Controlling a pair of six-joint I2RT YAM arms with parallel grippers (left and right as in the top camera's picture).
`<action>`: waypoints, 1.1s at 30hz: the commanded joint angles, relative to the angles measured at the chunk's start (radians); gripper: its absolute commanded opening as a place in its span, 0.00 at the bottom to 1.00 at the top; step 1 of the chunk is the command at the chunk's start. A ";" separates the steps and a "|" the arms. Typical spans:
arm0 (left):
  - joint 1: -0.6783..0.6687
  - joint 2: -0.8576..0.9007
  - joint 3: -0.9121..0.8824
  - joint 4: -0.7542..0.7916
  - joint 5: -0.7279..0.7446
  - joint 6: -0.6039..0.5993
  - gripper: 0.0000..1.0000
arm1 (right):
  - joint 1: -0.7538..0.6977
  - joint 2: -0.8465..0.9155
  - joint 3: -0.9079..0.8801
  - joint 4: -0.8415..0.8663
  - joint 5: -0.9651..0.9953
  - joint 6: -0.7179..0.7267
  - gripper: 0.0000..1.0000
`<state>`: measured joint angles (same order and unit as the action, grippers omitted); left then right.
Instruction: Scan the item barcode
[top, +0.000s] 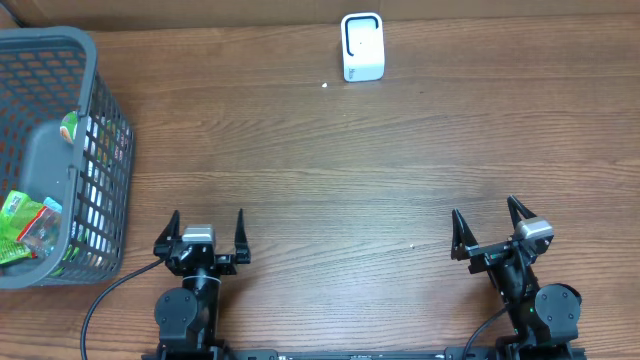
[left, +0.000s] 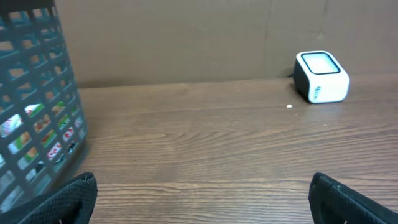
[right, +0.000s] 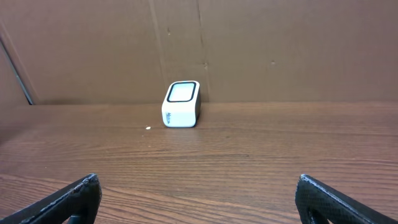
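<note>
Left gripper (top: 208, 222): I see its jaws spread wide with nothing in them, raised over the near part of the table (top: 330, 180).
Right gripper (top: 484, 212): likewise wide open and empty.
Grey basket (top: 100, 110): at the table's left side.
Packets (top: 22, 222): colourful, lying inside the basket; I cannot make out a barcode.
White scanner (top: 362, 46): at the table's back edge, well apart from both grippers.

Wooden table (top: 320, 190), cardboard wall (right: 280, 50) behind
</note>
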<state>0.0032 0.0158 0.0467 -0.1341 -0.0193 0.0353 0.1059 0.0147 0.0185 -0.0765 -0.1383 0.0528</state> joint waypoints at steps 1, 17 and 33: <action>-0.004 -0.011 0.043 -0.004 0.032 -0.028 1.00 | 0.005 -0.012 -0.011 0.004 0.007 0.007 1.00; -0.004 0.141 0.394 -0.267 0.034 -0.063 1.00 | 0.005 -0.012 -0.011 0.004 0.007 0.007 1.00; -0.004 0.539 0.768 -0.263 0.132 -0.194 1.00 | 0.005 -0.012 -0.011 0.004 0.007 0.007 1.00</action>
<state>0.0032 0.4873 0.6983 -0.3889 0.0353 -0.1112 0.1055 0.0147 0.0185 -0.0761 -0.1383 0.0528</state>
